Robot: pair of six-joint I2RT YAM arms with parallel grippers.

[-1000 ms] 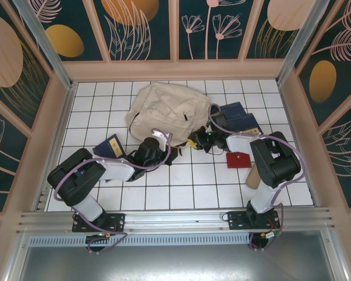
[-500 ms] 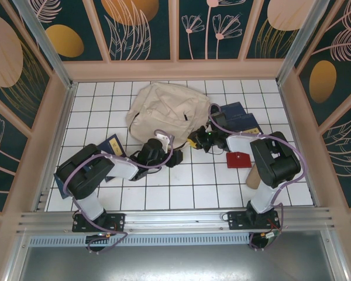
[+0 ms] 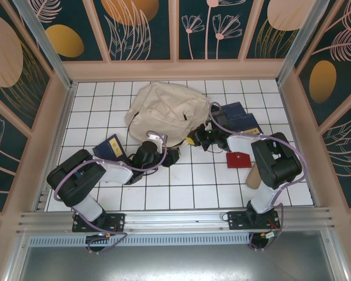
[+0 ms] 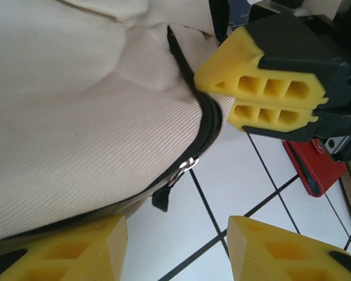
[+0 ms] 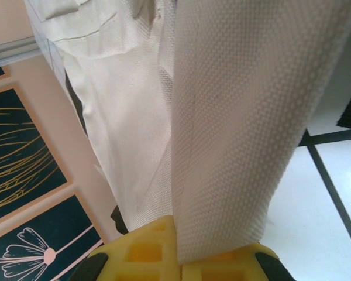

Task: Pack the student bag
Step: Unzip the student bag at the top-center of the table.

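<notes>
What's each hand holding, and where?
The right hand pinches the bag by its beige webbing strap; the left hand is open, holding nothing.

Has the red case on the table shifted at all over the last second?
No. The red case lies on the same white tiles as before, at the same tilt against the grid lines.

Lit brightly and evenly from overhead in the top view, with only soft, short shadows on the white tiles point(image 3: 187, 181) under the arms; sharp across the middle, slightly bowed along the rails at the edges. Washed out in the left wrist view on the student bag point(image 4: 76, 117) at upper left; blurred on the near yellow fingers point(image 4: 70, 249) of the left gripper point(image 4: 175, 234). Crisp on the fabric weave in the right wrist view, soft on the patterned wall point(image 5: 23, 175) behind.
</notes>
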